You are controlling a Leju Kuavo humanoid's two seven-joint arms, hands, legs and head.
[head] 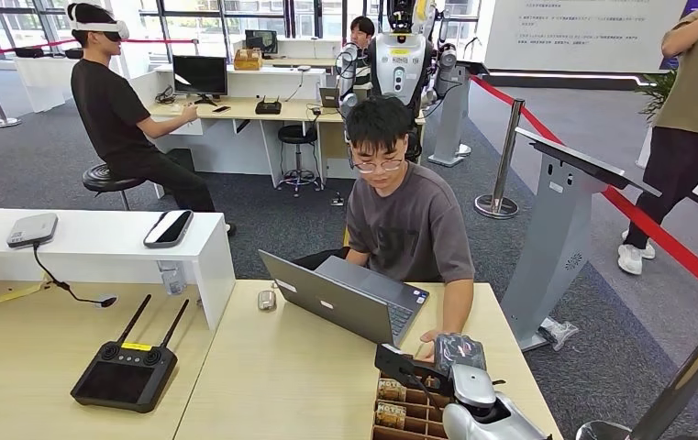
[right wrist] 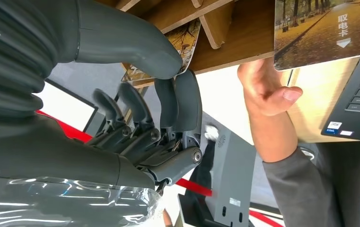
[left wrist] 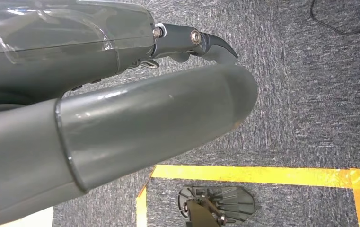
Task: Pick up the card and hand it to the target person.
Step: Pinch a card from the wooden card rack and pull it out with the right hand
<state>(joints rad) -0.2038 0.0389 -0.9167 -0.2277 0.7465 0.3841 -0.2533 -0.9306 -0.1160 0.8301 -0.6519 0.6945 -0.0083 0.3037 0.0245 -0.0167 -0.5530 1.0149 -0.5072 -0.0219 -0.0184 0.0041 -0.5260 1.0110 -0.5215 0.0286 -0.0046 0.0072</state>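
A card (right wrist: 327, 30) printed with an autumn park scene stands in the card box near the hand (right wrist: 263, 90) of the person in a grey T-shirt (head: 409, 225) sitting behind the table. In the head view this card (head: 459, 350) sits in the left part of the box. My right hand (right wrist: 168, 94) hovers over a wooden card box (head: 415, 400), its thumb meeting curled fingers with a card between them. That card (right wrist: 189, 40) reaches out over the box's edge behind the thumb. My left hand (left wrist: 144, 127) hangs over the carpet, holding nothing.
An open laptop (head: 345, 298) and a small case lie in front of the person. A black controller with antennas (head: 125, 371) sits on the left table. A grey kiosk (head: 556, 229) and a red rope barrier (head: 657, 238) stand to the right. Other people are farther back.
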